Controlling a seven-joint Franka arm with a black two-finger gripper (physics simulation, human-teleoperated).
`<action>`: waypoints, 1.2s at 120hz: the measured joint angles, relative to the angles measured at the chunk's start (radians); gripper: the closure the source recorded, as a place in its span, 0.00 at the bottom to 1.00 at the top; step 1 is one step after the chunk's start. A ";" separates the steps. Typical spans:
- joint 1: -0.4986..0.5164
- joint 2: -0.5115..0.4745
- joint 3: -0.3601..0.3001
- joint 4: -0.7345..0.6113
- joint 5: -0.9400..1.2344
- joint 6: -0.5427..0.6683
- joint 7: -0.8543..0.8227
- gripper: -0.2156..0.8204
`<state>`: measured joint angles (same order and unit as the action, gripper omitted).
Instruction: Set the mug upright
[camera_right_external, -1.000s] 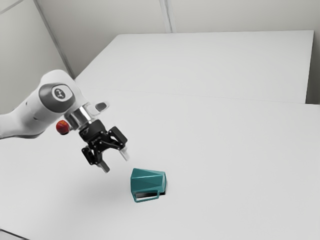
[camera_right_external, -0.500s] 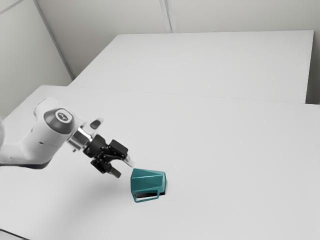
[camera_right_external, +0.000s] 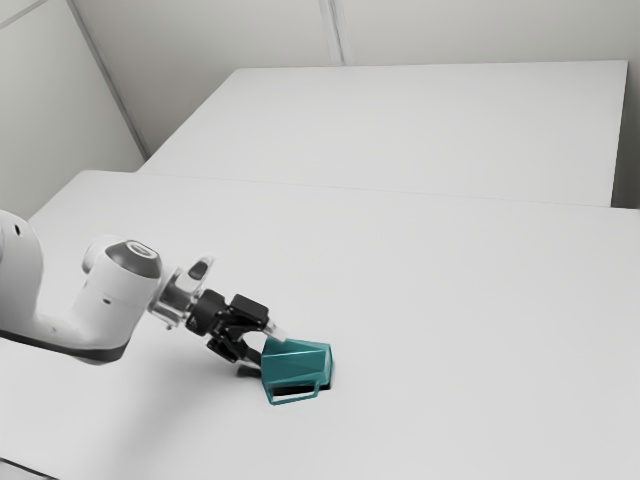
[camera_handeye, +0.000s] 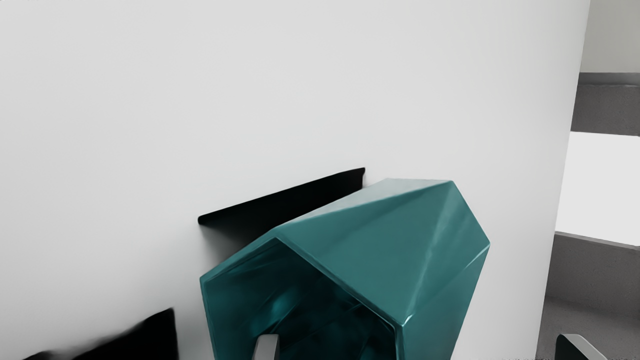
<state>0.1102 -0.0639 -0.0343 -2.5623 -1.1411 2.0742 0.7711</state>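
The teal faceted mug (camera_right_external: 296, 362) lies sideways on the white table (camera_right_external: 450, 280), the black two-finger gripper (camera_right_external: 269, 348) open at its mouth (camera_handeye: 315, 295) – grasping seems in hand, and next should come closing, then turning upright.

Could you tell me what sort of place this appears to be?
Probably a sparse robotics lab or test room, here a simulated one: a robot arm reaches over a broad white table toward a tipped teal mug, with a plain pale wall behind.

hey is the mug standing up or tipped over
Tipped over: the mug lies on its side on the table, its open mouth facing the gripper rather than up.
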 joint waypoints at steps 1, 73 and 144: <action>0.000 0.001 0.000 0.000 -0.003 -0.001 0.003 0.21; 0.016 0.024 -0.002 0.007 -0.069 -0.072 0.186 0.78; 0.013 -0.019 -0.025 0.072 -0.014 -0.084 0.283 0.96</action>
<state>0.1229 -0.0829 -0.0593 -2.4907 -1.1554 1.9907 1.0544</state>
